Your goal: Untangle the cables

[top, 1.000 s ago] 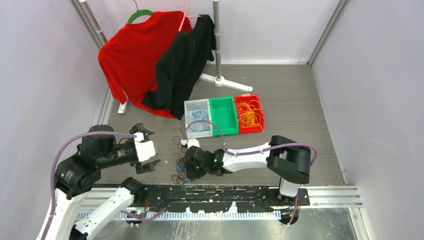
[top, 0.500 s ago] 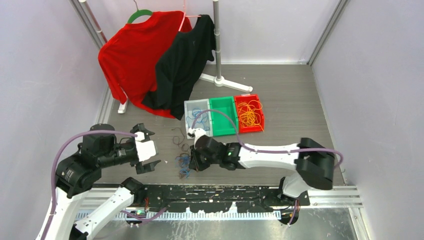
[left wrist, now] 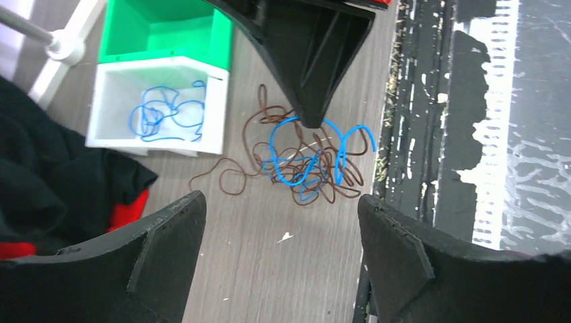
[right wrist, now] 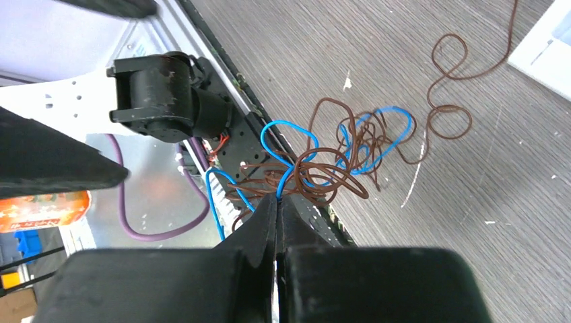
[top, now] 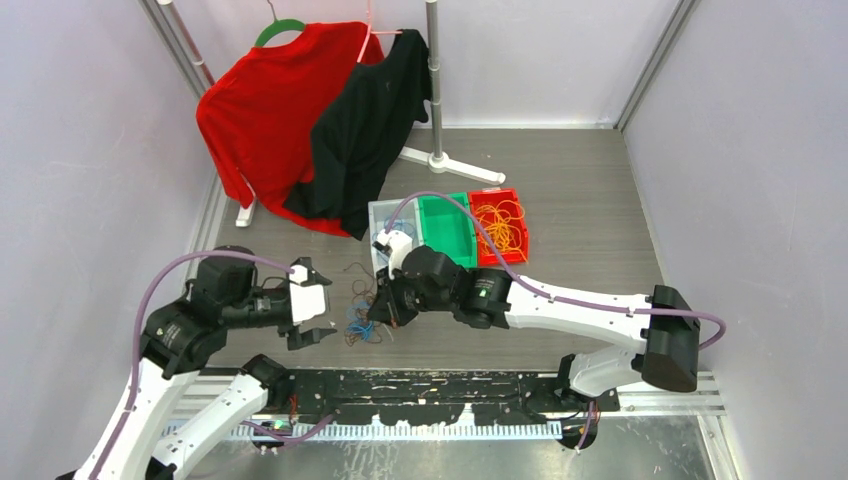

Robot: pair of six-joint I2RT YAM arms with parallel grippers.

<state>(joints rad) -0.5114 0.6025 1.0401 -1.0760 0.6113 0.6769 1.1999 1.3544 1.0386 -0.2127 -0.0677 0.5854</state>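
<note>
Cables: blue and brown strands are knotted in one clump on the grey table, near its front edge, between my two grippers. One brown tail trails toward the white bin.
Right gripper: my jaws are pinched tight on strands at the clump's edge, apparently blue and brown both.
Left gripper: my fingers are spread wide and hold nothing, aimed at the clump from close by.
Sorted: blue loops lie in the white bin and orange cables in the red bin, with the green bin between them.
Left to do: I judge the job partway done. This blue-brown knot needs pulling apart and its colours separating.
</note>
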